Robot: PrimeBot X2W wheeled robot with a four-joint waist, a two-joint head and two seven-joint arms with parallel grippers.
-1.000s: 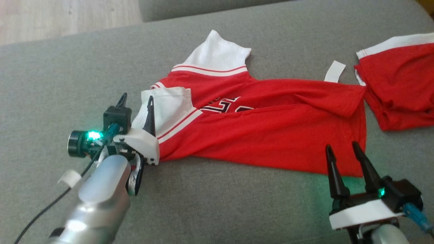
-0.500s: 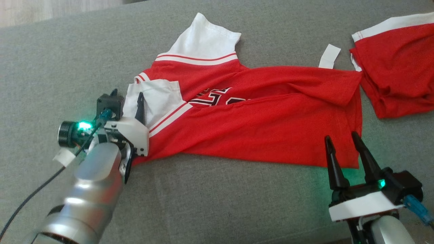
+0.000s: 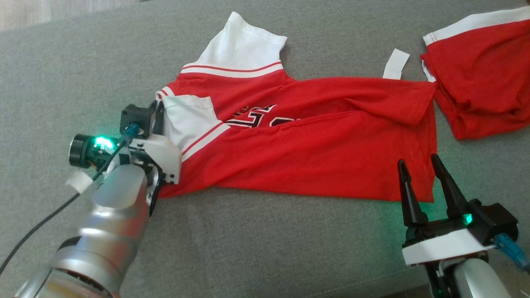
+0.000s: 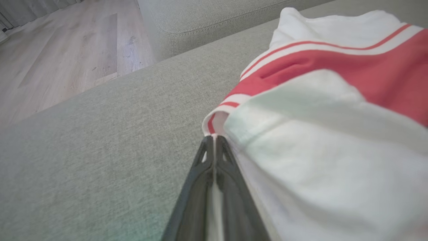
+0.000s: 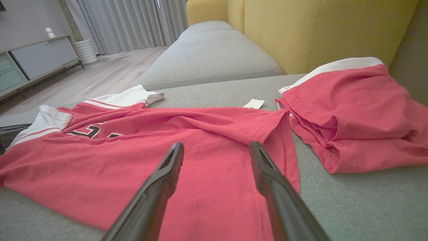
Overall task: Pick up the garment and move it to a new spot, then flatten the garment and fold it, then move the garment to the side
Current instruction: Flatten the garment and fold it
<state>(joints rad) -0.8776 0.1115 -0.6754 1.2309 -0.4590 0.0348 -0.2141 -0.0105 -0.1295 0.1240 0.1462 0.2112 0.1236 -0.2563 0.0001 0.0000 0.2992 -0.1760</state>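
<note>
a wide grey sofa seat [image 3: 265,248] of coarse woven cloth bears the garment [image 3: 314,157], a soft red jersey with white sleeves, striped trim and black lettering, lying creased across its middle. a second red piece [image 3: 480,82] with a white band lies bunched just beside its right end, a small white tag [image 3: 395,64] near both. the left gripper [image 4: 214,139] is pinched tight on the edge of the nearer white sleeve [image 3: 186,120]. the right gripper [image 3: 418,161] has its fingers spread by the hem corner, holding nothing.
</note>
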